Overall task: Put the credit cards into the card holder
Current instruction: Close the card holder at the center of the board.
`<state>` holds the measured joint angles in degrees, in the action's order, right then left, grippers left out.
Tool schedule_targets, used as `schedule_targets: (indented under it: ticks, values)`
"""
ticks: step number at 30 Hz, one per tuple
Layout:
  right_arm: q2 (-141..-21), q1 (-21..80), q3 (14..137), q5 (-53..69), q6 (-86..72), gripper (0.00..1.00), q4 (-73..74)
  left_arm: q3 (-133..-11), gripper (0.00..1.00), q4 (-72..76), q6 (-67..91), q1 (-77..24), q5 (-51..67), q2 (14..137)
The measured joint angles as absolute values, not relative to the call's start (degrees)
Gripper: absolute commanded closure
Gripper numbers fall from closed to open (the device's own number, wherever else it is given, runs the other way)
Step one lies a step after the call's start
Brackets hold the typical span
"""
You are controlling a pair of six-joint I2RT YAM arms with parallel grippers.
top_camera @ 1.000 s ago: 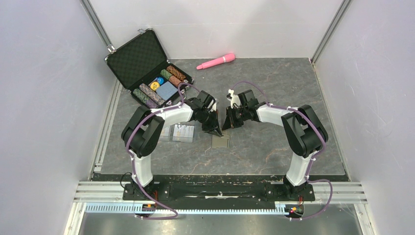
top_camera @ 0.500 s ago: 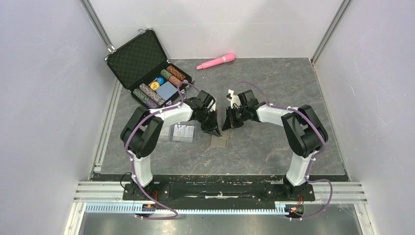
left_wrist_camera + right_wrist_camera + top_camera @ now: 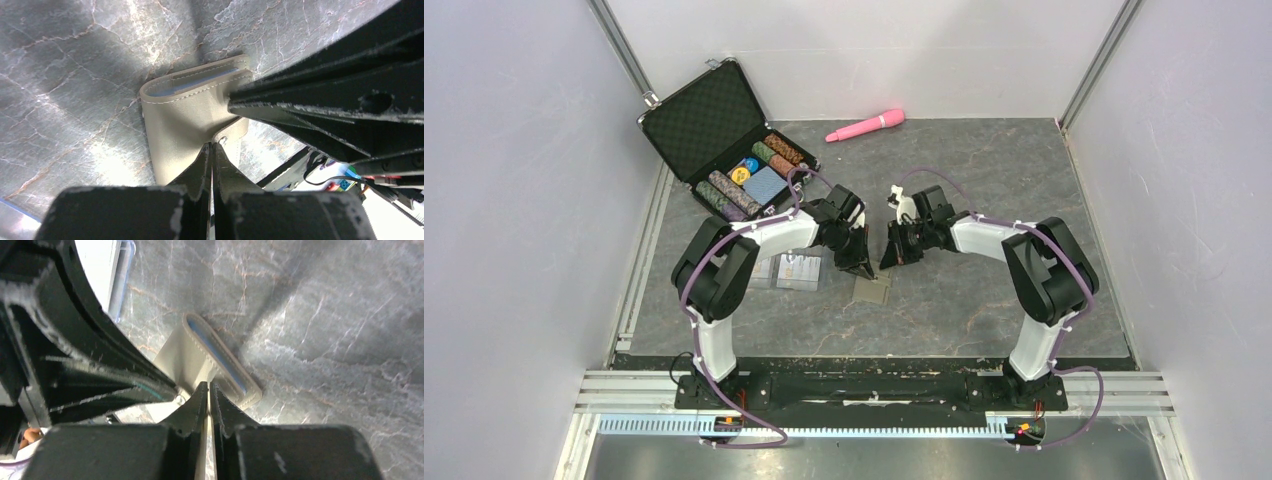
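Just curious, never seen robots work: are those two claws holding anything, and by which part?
Only one pinches the tan wallet: the left gripper grips its edge by the snap, and the right gripper's shut tips just rest against its face.

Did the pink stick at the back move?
No. The pink stick lies where it was, with the same gap to the right of the black case.

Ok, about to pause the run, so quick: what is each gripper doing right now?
Left gripper: jaws shut, tips against the card holder; grip unclear.
Right gripper: jaws shut, tips against the card holder.
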<state>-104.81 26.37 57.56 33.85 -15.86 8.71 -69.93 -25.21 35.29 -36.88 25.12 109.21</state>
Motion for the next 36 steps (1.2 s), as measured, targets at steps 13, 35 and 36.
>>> schedule_targets:
  ticks: [13, 35, 36]
  values:
    - [-98.85, 26.41, 50.78, 37.89, -15.64, 1.0, 7.35, -70.46, 0.98, -25.39, 35.11, -36.88, 24.1, 110.08]
    - [-103.18, 29.21, 53.69, 37.58, -15.35, 1.0, 8.54, -70.41, 0.98, -25.47, 35.11, -37.15, 24.03, 110.1]
    - [-103.24, 29.3, 53.95, 37.32, -15.25, 1.0, 8.99, -70.35, 0.98, -25.45, 35.09, -37.15, 24.03, 110.13]
